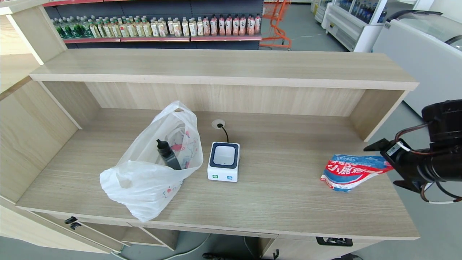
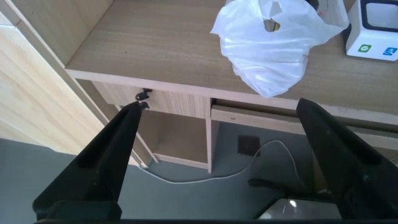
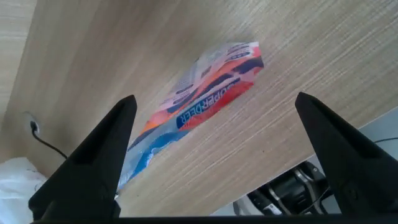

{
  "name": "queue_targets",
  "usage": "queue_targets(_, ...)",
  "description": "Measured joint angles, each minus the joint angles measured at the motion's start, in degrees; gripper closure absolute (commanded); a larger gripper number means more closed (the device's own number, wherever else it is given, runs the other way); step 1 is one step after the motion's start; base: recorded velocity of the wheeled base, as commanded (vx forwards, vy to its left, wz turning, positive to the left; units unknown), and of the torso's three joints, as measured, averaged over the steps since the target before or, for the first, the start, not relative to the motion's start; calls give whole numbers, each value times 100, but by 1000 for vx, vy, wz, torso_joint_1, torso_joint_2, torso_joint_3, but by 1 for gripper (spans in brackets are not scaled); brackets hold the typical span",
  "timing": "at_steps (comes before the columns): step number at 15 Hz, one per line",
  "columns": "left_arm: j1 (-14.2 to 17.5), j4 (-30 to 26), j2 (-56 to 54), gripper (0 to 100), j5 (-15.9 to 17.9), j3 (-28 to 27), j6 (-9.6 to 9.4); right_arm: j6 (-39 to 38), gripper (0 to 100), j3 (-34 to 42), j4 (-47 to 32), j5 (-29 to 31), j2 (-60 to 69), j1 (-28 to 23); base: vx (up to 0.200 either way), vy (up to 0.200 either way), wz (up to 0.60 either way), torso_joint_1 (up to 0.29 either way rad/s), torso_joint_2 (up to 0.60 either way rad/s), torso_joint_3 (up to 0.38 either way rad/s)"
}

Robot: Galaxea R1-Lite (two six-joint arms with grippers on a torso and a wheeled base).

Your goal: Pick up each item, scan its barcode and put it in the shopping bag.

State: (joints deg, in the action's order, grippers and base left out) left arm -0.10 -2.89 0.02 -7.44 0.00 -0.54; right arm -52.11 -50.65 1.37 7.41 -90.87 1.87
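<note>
One snack packet (image 1: 352,171) left, unscanned, flat on the tabletop (image 1: 281,202) right of the scanner (image 1: 223,160). Dark bottle (image 1: 168,154) already in the shopping bag (image 1: 144,187). Left gripper (image 2: 217,107), right gripper (image 3: 214,102): fingers (image 3: 99,155) spread, empty.

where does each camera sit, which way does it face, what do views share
Head view: on the head, facing forward and down at counter, shopping bag, scanner, snack packet; right gripper at the right edge.
Left wrist view: past the open left gripper toward the counter's front edge and bag.
Right wrist view: down through the open right gripper at the packet.
Shared: bag in head and left wrist; packet in head and right wrist.
</note>
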Motion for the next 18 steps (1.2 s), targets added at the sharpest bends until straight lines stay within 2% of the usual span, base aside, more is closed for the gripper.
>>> queue_targets(4,0,0,0,0,0,0,0,24,0,21,967,117,-874,183,0,0,0,0,0,0)
queue_targets(5,0,0,0,0,0,0,0,63,100,29,1111,132,-1012,246,0,0,0,0,0,0)
queue_targets(15,0,-1,0,0,0,0,0,1723,100,85,1829,202,-1608,435,0,0,0,0,0,0)
queue_targets(16,0,0,0,0,0,0,0,1911,100,66,1831,41,-1536,441,0,0,0,0,0,0)
queue_targets(18,0,0,0,0,0,0,0,2395,100,41,1829,-820,-1215,446,0,0,0,0,0,0)
